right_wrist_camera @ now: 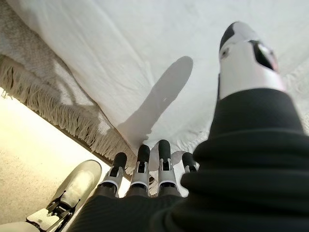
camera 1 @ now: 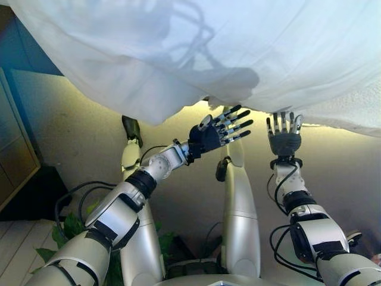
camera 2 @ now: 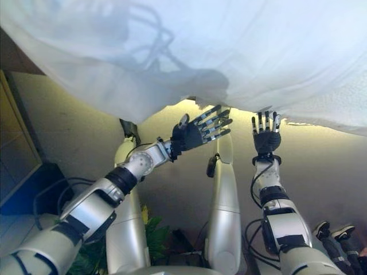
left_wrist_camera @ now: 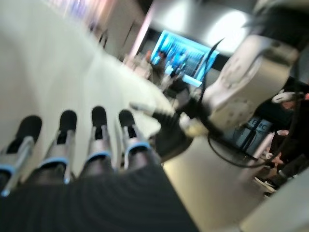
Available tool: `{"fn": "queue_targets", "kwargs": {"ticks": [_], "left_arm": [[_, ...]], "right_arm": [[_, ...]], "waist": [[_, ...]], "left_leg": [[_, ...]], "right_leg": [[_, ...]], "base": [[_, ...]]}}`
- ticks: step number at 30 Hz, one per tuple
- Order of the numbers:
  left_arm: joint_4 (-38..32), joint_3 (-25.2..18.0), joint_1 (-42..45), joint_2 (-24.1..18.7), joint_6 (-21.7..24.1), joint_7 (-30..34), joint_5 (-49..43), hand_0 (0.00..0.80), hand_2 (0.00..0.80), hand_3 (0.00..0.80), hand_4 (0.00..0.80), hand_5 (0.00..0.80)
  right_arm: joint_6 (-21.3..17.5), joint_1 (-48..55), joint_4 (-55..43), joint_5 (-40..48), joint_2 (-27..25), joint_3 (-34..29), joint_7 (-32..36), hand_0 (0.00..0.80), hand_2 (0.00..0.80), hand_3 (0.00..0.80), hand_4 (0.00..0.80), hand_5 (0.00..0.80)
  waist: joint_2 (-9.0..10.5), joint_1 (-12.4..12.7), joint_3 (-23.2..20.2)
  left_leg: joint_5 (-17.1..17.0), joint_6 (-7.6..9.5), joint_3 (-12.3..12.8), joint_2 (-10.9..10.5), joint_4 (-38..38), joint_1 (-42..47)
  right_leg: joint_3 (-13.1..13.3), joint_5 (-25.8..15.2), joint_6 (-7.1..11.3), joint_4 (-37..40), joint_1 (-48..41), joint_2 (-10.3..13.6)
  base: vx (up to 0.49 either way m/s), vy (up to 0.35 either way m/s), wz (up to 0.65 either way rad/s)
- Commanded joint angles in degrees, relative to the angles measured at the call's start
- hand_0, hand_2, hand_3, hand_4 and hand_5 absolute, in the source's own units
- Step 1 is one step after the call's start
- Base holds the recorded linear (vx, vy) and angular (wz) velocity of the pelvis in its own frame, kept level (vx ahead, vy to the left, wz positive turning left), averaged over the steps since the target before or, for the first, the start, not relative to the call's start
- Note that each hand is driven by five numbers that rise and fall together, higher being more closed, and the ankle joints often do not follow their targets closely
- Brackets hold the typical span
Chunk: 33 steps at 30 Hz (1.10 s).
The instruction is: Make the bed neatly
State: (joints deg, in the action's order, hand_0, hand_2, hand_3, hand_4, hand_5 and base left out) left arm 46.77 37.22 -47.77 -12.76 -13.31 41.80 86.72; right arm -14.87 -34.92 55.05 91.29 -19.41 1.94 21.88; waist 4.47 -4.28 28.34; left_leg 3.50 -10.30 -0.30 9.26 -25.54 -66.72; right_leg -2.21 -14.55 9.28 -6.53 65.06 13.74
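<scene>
Both my hands are spread wide with fingers straight and hold nothing: my left hand (camera 1: pixel 209 137) is raised just below the hanging edge of the white sheet (camera 1: pixel 196 53), and my right hand (camera 1: pixel 284 139) beside it reaches its fingertips (right_wrist_camera: pixel 143 153) up to that same edge. In my right wrist view the sheet lies just past my fingers, over a fringed blanket (right_wrist_camera: pixel 58 113).

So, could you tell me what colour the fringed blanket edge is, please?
Beige, under the white sheet; the fringed blanket edge shows best in the right wrist view.
</scene>
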Motion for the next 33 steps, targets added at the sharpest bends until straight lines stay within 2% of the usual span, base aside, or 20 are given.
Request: {"fn": "queue_targets", "kwargs": {"ticks": [1,3,5,6,8,11,14,15,16,19,21,25,26,27,28,29,33], "left_arm": [[-0.6,0.7,-1.2,-0.9,-2.8,-3.5,2.5,0.000,0.000,0.000,0.000,0.000],[1.1,-0.1,-0.4,-1.7,-3.3,-3.4,3.3,0.000,0.000,0.000,0.000,0.000],[2.3,-1.0,1.1,-2.6,-4.0,-3.8,4.1,0.000,0.000,0.000,0.000,0.000],[2.5,-1.8,1.0,-3.1,-4.3,-3.3,3.8,0.000,0.000,0.000,0.000,0.000],[3.5,-3.0,3.5,-3.4,-4.6,-1.6,3.1,0.000,0.000,0.000,0.000,0.000],[4.2,-5.7,7.3,-4.5,-5.7,1.3,0.1,0.000,0.000,0.000,0.000,0.000],[4.1,-7.7,10.3,-5.1,-5.1,6.9,-3.6,0.000,0.000,0.000,0.000,0.000],[3.0,-8.9,10.8,-5.5,-3.9,10.7,-4.6,0.000,0.000,0.000,0.000,0.000],[2.1,-9.5,11.6,-5.5,-3.1,12.5,-5.2,0.000,0.000,0.000,0.000,0.000],[-1.2,-11.0,12.8,-4.7,-0.3,21.6,-6.8,0.000,0.000,0.000,0.000,0.000],[-2.4,-9.9,12.3,-3.8,3.8,29.1,-6.9,0.000,0.000,0.000,0.000,0.000],[-4.1,-5.4,11.3,-1.0,12.3,37.3,-6.3,0.000,0.000,0.000,0.000,0.000],[-5.0,-4.1,11.0,-0.5,14.0,37.8,-6.2,0.000,0.000,0.000,0.000,0.000],[-5.9,-2.9,11.3,0.0,15.2,37.9,-5.9,0.000,0.000,0.000,0.000,0.000],[-7.3,-2.0,10.2,0.1,16.4,37.7,-5.0,0.000,0.000,0.000,0.000,0.000],[-8.6,-1.0,9.4,-0.1,17.0,37.4,-3.1,0.000,0.000,0.000,0.000,0.000],[-11.7,0.8,5.3,0.2,16.2,34.5,4.4,0.000,0.000,0.000,0.000,0.000]], "right_arm": [[-2.9,-0.8,-0.9,2.4,-4.4,0.5,1.0,0.000,0.000,0.000,0.000,0.000],[-2.9,-1.2,-0.2,2.9,-4.6,0.1,1.0,0.000,0.000,0.000,0.000,0.000],[-2.8,-0.9,0.6,3.3,-4.9,-0.1,0.9,0.000,0.000,0.000,0.000,0.000],[-2.8,-1.5,0.7,3.6,-5.1,-0.4,1.1,0.000,0.000,0.000,0.000,0.000],[-2.5,-0.6,1.6,3.8,-5.3,-1.0,1.6,0.000,0.000,0.000,0.000,0.000],[-2.6,0.4,2.2,4.5,-6.3,-2.3,2.6,0.000,0.000,0.000,0.000,0.000],[-2.2,1.4,1.8,4.6,-7.3,-3.3,2.4,0.000,0.000,0.000,0.000,0.000],[-2.1,1.3,1.1,4.7,-7.9,-3.9,2.2,0.000,0.000,0.000,0.000,0.000],[-2.1,1.5,0.9,4.7,-8.0,-4.1,1.8,0.000,0.000,0.000,0.000,0.000],[-3.0,-0.7,-0.3,5.0,-10.1,-2.9,-3.5,0.000,0.000,0.000,0.000,0.000],[-3.7,-3.1,0.1,4.3,-10.9,-2.3,-6.4,0.000,0.000,0.000,0.000,0.000],[-4.0,-6.0,2.3,3.5,-10.9,-1.5,-7.7,0.000,0.000,0.000,0.000,0.000],[-4.3,-6.3,2.7,3.4,-10.5,-1.3,-7.6,0.000,0.000,0.000,0.000,0.000],[-4.7,-5.9,3.0,3.2,-10.1,-0.8,-7.7,0.000,0.000,0.000,0.000,0.000],[-5.0,-6.7,3.0,3.1,-9.9,-0.6,-7.9,0.000,0.000,0.000,0.000,0.000],[-5.2,-6.8,3.1,2.9,-9.6,-0.3,-8.0,0.000,0.000,0.000,0.000,0.000],[-6.1,-8.9,3.1,0.9,-8.4,1.2,-9.8,0.000,0.000,0.000,0.000,0.000]], "waist": [[-3.92,-1.4,1.5],[-4.38,-0.9,1.5],[-4.88,-0.4,1.5],[-5.21,-0.2,1.5],[-5.87,0.3,1.5],[-7.37,1.2,1.5],[-8.34,1.7,1.5],[-8.89,1.9,1.5],[-9.17,2.0,1.5],[-10.93,2.8,1.5],[-12.23,3.0,1.5],[-13.37,2.9,1.5],[-13.50,2.7,1.5],[-13.55,2.6,1.5],[-13.70,2.5,1.5],[-13.83,2.3,1.5],[-14.11,1.8,1.5]], "left_leg": [[-11.2,4.43,0.8,-2.0,11.8,-1.5],[-11.2,4.38,0.7,-2.0,11.9,-1.3],[-9.9,3.96,0.3,-1.9,12.0,0.6],[-11.6,4.20,0.7,-1.9,12.3,-0.8],[-10.1,3.81,0.4,-1.8,12.2,1.4],[-10.1,3.77,0.5,-2.1,12.3,3.2],[-10.2,3.66,1.2,-2.0,12.5,5.4],[-11.8,3.95,2.1,-1.9,12.9,4.8],[-11.8,3.99,2.4,-1.9,13.1,5.6],[-11.8,3.97,3.3,-2.2,13.7,9.3],[-12.0,3.97,3.9,-2.5,14.2,11.2],[-12.3,3.94,4.6,-2.7,15.3,13.7],[-12.3,4.01,4.6,-2.9,15.2,14.1],[-10.8,3.67,4.5,-2.9,14.9,15.9],[-12.2,3.98,4.9,-3.0,15.0,14.7],[-12.1,3.94,5.0,-3.0,14.9,15.1],[-12.1,3.92,5.7,-3.0,14.4,14.6]], "right_leg": [[-0.3,5.0,2.35,-6.8,0.8,0.2],[-0.6,5.0,2.50,-7.0,0.8,0.5],[-0.8,6.4,2.96,-7.5,-1.0,0.8],[-1.1,5.0,2.61,-7.1,0.5,1.0],[-1.2,6.5,2.97,-7.9,-1.4,1.4],[-1.5,6.8,3.02,-8.6,-2.5,2.1],[-1.9,7.0,2.98,-8.8,-4.2,2.7],[-2.4,5.6,2.50,-8.5,-3.5,3.1],[-2.5,5.7,2.41,-8.5,-4.2,3.3],[-3.4,5.9,2.53,-8.7,-7.0,4.5],[-3.8,5.8,2.68,-8.5,-8.6,5.3],[-4.3,5.8,2.55,-7.9,-10.8,5.8],[-4.2,5.8,2.45,-7.9,-11.0,5.8],[-3.9,7.3,2.85,-8.2,-12.8,5.8],[-4.2,5.9,2.29,-7.8,-11.7,5.9],[-4.0,6.0,2.21,-7.9,-12.0,5.9],[-3.4,6.2,2.04,-8.0,-11.6,5.7]], "base": [[-0.068,-0.047,0.04],[0.000,-0.045,0.07],[0.042,-0.039,0.10],[0.000,-0.035,0.16],[0.046,-0.026,0.15],[0.016,-0.005,0.16],[-0.018,0.024,0.16],[-0.072,0.037,0.15],[-0.057,0.038,0.15],[0.036,0.047,0.15],[0.020,0.095,0.12],[0.013,0.067,0.09],[0.106,0.041,0.01],[0.024,0.047,-0.01],[0.034,0.063,0.05],[-0.058,0.068,0.06],[0.017,0.049,0.01]]}}
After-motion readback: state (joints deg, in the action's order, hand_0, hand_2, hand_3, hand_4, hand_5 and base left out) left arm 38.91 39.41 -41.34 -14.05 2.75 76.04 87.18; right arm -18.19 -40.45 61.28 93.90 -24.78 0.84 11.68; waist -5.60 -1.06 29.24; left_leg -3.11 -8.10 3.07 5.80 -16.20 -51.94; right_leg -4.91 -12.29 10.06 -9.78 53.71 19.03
